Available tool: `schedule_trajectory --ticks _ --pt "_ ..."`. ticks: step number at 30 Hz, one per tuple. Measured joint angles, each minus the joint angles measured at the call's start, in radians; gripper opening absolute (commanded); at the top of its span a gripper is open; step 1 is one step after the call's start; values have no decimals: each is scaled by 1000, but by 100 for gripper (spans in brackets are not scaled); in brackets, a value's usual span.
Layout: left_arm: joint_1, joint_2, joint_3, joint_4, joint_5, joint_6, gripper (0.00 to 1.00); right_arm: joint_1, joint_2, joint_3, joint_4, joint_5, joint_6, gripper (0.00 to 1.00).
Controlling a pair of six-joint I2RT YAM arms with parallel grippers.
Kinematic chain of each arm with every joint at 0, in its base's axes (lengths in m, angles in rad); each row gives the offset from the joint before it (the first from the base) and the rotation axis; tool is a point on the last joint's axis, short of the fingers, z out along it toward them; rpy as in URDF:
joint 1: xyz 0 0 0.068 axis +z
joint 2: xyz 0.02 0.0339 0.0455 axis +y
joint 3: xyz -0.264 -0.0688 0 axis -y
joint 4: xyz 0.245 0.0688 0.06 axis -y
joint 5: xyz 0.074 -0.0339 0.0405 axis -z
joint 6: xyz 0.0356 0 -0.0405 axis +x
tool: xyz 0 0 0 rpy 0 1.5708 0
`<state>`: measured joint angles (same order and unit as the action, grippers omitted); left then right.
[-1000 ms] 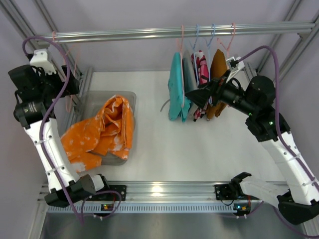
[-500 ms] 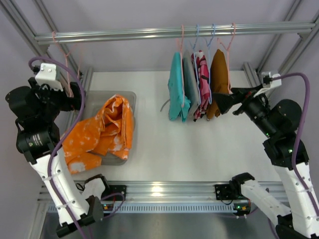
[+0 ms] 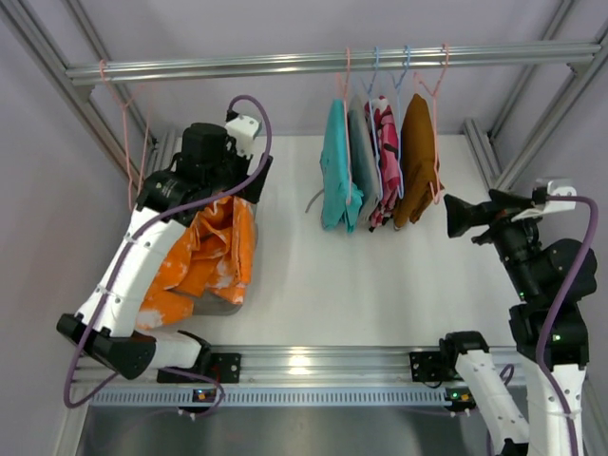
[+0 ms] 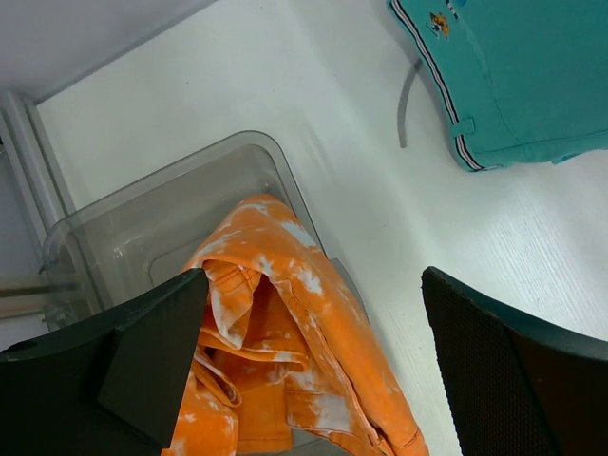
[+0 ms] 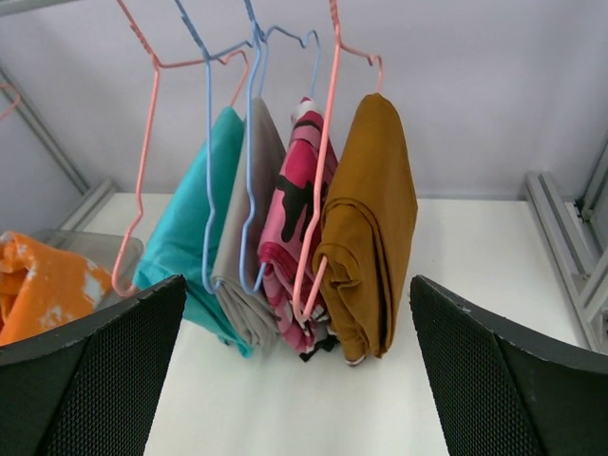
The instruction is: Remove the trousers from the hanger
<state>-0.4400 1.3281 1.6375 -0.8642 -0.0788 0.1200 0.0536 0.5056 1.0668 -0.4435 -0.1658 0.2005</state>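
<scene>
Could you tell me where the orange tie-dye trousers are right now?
In the top view, the trousers lie heaped in the clear bin on the left side of the table, left of the hanging teal garment.

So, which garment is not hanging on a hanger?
The trousers: they lie crumpled in the clear bin, while the teal, grey, pink and brown garments hang on the rail.

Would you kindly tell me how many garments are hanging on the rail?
4, side by side towards the rail's right end, left to right: teal, grey, pink camouflage, brown. Another could be hidden between them.
</scene>
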Motion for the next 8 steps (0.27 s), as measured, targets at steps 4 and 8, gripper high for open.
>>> schedule_trajectory --ticks 4,8 --pt "-16 -16 -3 25 -63 -32 99 0 2 -16 -21 0 -36 100" --pt "-15 -84 -48 61 -119 -59 99 0 19 -28 -27 -5 -53 100"
